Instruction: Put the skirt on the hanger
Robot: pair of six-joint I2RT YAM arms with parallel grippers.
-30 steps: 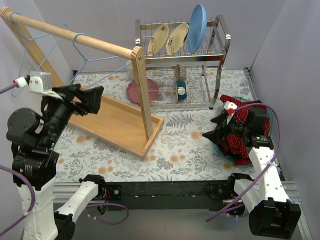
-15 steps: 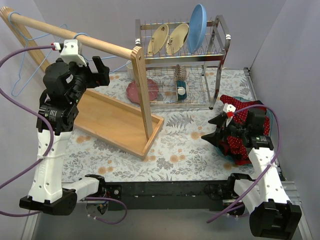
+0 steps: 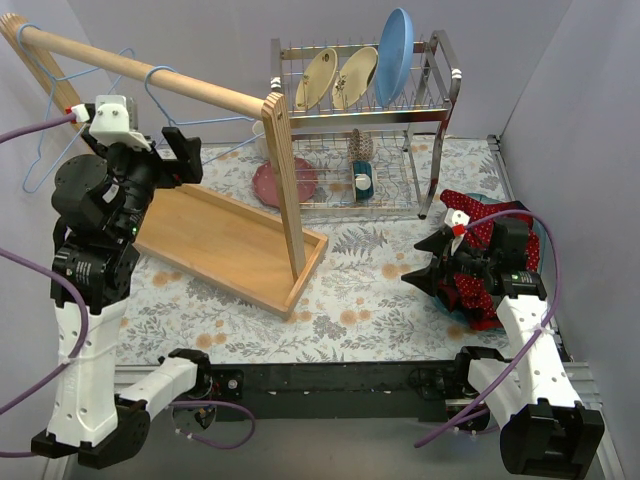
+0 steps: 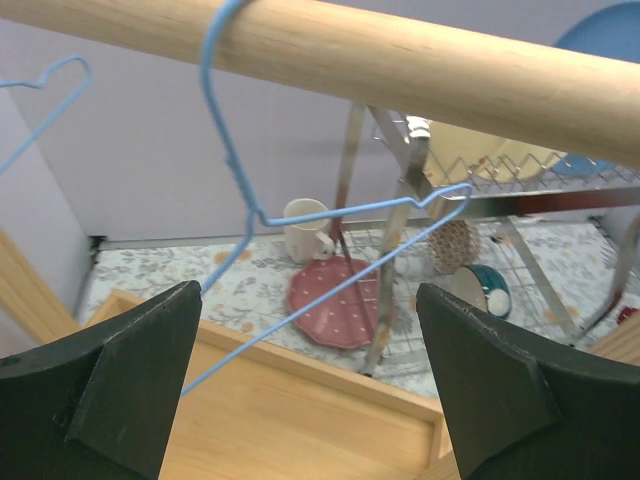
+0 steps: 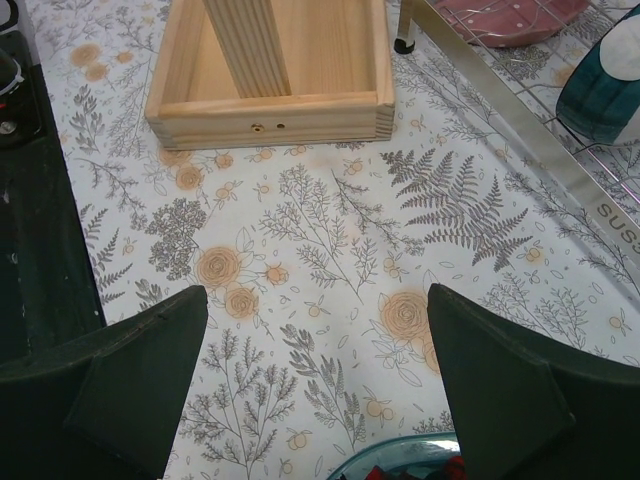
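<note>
Holding our left gripper [image 3: 183, 157] spread wide and empty, we hover just below the wooden rod [image 3: 200, 90], facing the blue hanger [image 4: 215, 100] hooked over it. Our right gripper [image 3: 420, 260] gapes empty too. The skirt [image 3: 482, 225] lies bunched just behind it, under the wrist, in a teal basin [image 5: 390, 452], its length running front to back.

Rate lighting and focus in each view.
Top external: even, soft light, sharp throughout, only faint shadows on the floral table cover. Left wrist: left fingers dark with little detail, blue hanger slightly blurred. Right wrist: table cover crisp, right fingers nearly black.
</note>
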